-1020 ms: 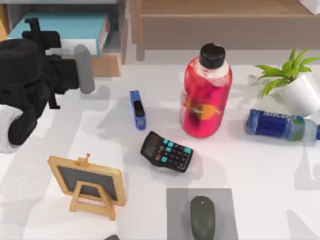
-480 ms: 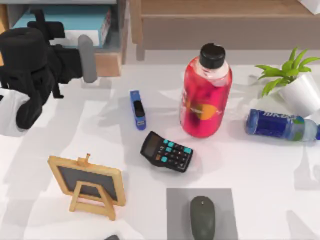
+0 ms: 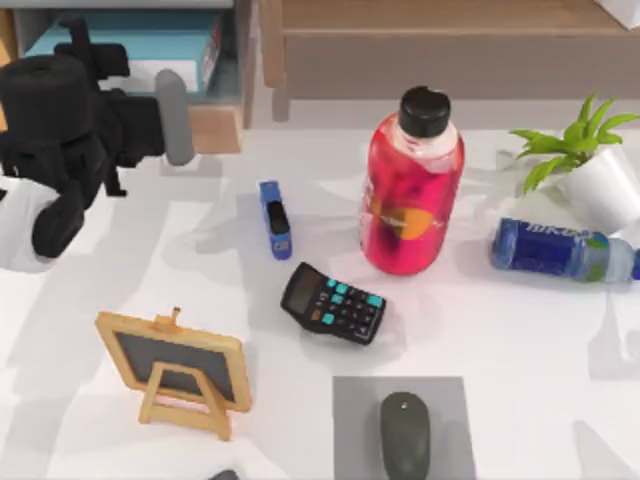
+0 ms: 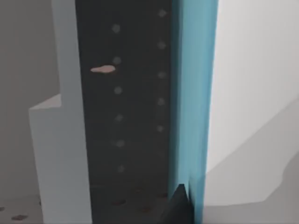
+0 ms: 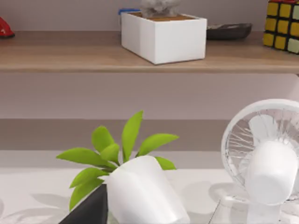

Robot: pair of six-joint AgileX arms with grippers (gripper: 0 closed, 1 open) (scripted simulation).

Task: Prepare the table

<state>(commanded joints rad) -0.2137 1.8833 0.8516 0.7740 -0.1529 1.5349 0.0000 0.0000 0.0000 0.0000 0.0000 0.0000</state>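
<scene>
Our left tool (image 3: 172, 115) hangs over the far left corner of the surface (image 3: 520, 330), at the mouth of the shelf cabinet (image 3: 225, 125) where a teal book (image 3: 130, 45) lies. Since a second ago it has risen toward that cabinet, then held almost still over the last half second; we cannot tell whether its fingers are open or closed. The left wrist view looks close onto the book's teal edge (image 4: 191, 93).

Moving right, nothing on the surface has shifted: the small chalkboard easel (image 3: 175, 370) near the front left, the blue stapler (image 3: 275, 220), the calculator (image 3: 333, 303), and the mouse (image 3: 404, 435) on its grey pad (image 3: 355, 420) at the front edge. Then come the upright red bottle (image 3: 410, 185), the blue bottle (image 3: 560, 250) lying on its side, and the potted plant (image 3: 590, 165) near the far right.

We judge the tidying barely begun.
</scene>
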